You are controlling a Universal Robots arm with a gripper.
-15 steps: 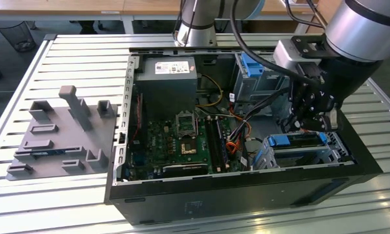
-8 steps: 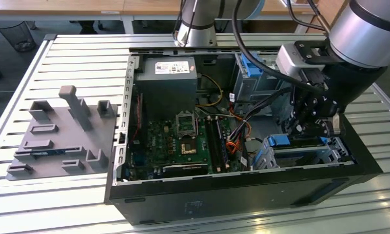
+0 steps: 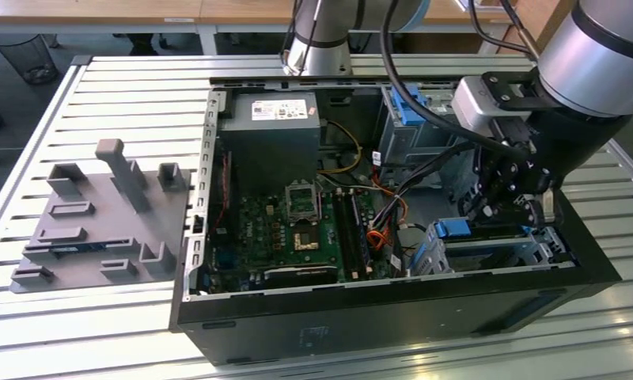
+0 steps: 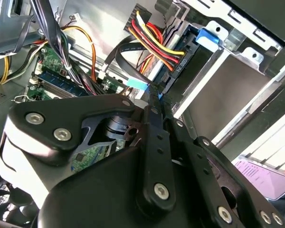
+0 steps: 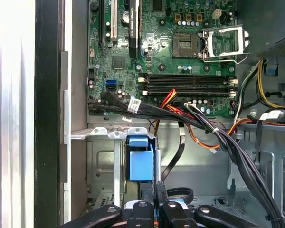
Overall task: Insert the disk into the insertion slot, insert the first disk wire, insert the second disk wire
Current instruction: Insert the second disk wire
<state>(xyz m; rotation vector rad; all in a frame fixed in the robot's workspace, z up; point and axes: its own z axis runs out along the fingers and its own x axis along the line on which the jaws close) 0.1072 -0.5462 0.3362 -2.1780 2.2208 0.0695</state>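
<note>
Claw (image 4: pixel 154 95) at upright blue-framed disk (image 5: pixel 141 164)

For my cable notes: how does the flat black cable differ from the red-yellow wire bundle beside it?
The flat black cable is one band; the wire bundle is several strands. The cable ends in a light blue plug, the bundle in a black plug. They run side by side.

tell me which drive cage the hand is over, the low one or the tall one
The low silver cage by the case's front wall; the hand hangs above it, while the taller grey cage sits further back.
</note>
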